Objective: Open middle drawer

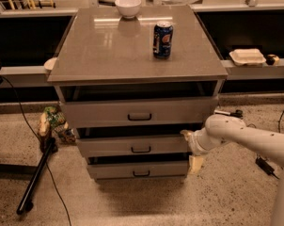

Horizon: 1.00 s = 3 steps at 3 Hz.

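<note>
The grey cabinet [137, 55] has three flat-fronted drawers stacked one above another. The middle drawer [114, 147] has a small dark loop handle [140, 149] and stands a little out of the cabinet, with a dark gap above it. My gripper [191, 149] is at the right end of the middle drawer's front, on the end of the white arm [245, 138] that comes in from the right. It is well to the right of the handle.
The top drawer [139, 111] and the bottom drawer [137, 169] also stand slightly out. A blue soda can [162, 39] and a white bowl [128, 6] stand on the cabinet top. A black pole [36, 178] and cables lie on the floor to the left.
</note>
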Available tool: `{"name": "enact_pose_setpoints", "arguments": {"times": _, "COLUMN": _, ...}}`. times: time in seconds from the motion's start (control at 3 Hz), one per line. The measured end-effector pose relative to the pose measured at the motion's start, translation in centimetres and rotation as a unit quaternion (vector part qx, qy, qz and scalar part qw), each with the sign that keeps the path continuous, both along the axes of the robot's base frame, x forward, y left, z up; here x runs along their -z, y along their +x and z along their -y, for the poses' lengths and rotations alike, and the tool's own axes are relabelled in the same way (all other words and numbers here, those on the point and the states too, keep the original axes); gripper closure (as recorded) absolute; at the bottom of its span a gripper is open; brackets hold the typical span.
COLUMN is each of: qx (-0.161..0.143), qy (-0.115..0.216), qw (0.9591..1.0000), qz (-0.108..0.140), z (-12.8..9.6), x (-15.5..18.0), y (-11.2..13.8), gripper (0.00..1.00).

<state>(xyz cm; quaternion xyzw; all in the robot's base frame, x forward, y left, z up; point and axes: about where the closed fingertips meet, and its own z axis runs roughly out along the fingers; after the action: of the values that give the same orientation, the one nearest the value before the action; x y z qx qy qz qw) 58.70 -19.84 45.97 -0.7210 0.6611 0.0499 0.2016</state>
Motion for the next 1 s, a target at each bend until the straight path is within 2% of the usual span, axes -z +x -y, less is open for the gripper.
{"name": "enact_pose_setpoints", "arguments": {"times": 0.67, "qx": 0.016, "qy": -0.015, "qw": 0.9998, "qz": -0.002, "z": -0.3, "x": 3.2, "y": 3.8, "gripper": 0.0}}
{"name": "enact_pose_setpoints", "arguments": {"times": 1.0, "qx": 0.014, "qy": -0.021, "qw": 0.9996, "qz": -0.008, "z": -1.2, "x": 4.2, "y": 4.8, "gripper": 0.0}}
